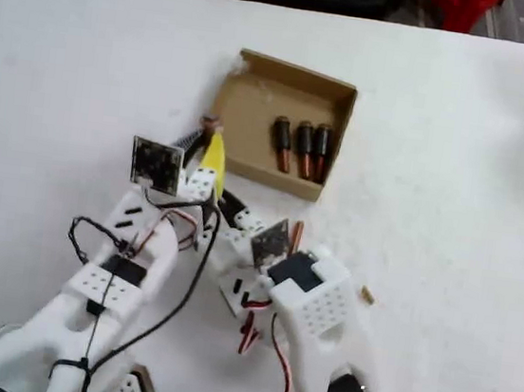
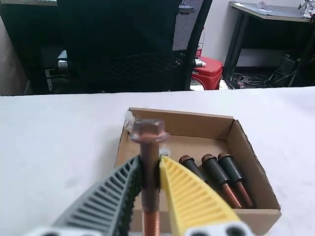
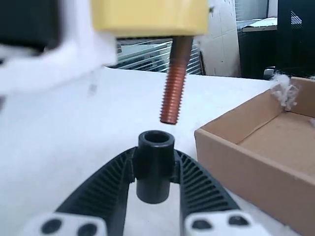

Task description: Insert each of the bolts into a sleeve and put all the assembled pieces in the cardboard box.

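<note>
White table (image 1: pixel 461 134) with an open cardboard box (image 1: pixel 296 72) holding three assembled pieces (image 1: pixel 303 148) side by side. Just beside the box, the left gripper (image 2: pixel 149 164) pinches a copper bolt (image 2: pixel 147 132) by its shank between one grey and one yellow finger. The bolt's head sticks out past the fingertips. The right gripper (image 3: pixel 155 157) clamps a black sleeve (image 3: pixel 155 169) upright between its black fingers. The bolt's threaded tip hangs just above the sleeve's open mouth, not touching it.
</note>
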Robot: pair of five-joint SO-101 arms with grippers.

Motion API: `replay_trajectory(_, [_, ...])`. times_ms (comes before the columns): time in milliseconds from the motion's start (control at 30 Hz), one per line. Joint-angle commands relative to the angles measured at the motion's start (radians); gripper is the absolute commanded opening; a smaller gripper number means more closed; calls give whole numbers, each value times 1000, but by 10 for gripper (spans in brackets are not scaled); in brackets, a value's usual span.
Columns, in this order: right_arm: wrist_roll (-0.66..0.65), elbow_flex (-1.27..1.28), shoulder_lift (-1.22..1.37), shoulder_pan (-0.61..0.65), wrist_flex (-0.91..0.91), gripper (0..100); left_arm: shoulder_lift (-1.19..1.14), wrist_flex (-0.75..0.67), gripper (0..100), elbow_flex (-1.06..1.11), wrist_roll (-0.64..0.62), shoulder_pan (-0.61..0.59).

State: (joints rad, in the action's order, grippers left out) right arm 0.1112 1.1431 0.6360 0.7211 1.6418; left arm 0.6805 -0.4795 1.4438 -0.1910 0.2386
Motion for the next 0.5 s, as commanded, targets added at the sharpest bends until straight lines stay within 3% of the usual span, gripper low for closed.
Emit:
replay_trajectory(0, [3, 0, -12, 4, 33, 16, 68, -20, 22, 12, 2, 4])
replay_trajectory(467, [3, 2, -12, -8, 27, 15, 84, 48, 22, 28, 2, 7])
